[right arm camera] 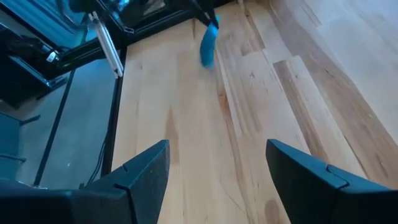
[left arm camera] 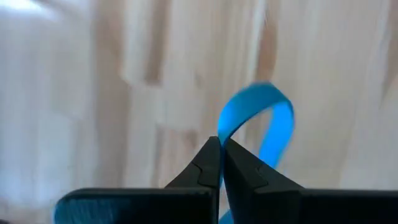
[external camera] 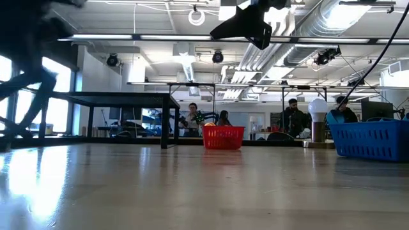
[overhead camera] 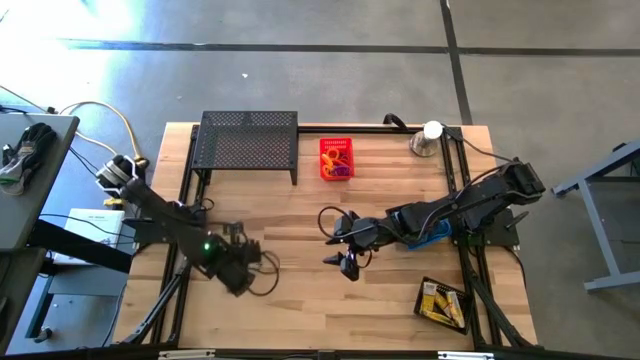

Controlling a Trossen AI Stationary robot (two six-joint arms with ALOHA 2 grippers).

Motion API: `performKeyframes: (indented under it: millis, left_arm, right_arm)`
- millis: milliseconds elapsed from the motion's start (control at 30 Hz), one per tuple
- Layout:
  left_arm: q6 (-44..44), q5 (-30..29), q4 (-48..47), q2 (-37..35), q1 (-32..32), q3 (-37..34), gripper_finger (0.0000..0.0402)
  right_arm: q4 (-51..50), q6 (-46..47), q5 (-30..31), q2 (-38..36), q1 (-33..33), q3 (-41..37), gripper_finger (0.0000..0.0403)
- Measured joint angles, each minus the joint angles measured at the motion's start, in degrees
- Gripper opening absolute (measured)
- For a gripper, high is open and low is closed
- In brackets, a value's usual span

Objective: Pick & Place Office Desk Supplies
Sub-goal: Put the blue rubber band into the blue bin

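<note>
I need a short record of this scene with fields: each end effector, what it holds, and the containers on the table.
left end effector: shut on blue band, above the wooden table, at its front left
right end effector: open, holds nothing, over the table's middle
red basket: at the back, beside black mesh shelf, colourful small items inside
black tray: front right, yellow-and-white boxes inside
silver dome with white ball: back right
</note>
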Motion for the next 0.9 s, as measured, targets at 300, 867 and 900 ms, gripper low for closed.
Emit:
performKeyframes:
  millis: [300, 867, 900]
  left_arm:
    - [1.6, -10.5, 5.6, -1.7, 9.7, 10.4, 0.0001]
    - [6.6, -4.8, 29.8, -1.7, 18.5, 11.2, 0.0001]
    - [6.5, -4.7, 30.1, -1.7, 18.9, 11.2, 0.0001]
  right_arm:
    - [0.4, 0.0, 3.6, 0.0, -0.2, 0.0, 0.0254]
    - [-6.8, 3.0, 5.9, -0.6, -0.4, 0.0, 0.0254]
    - [-6.4, 3.0, 5.7, -0.6, -0.5, 0.0, 0.0254]
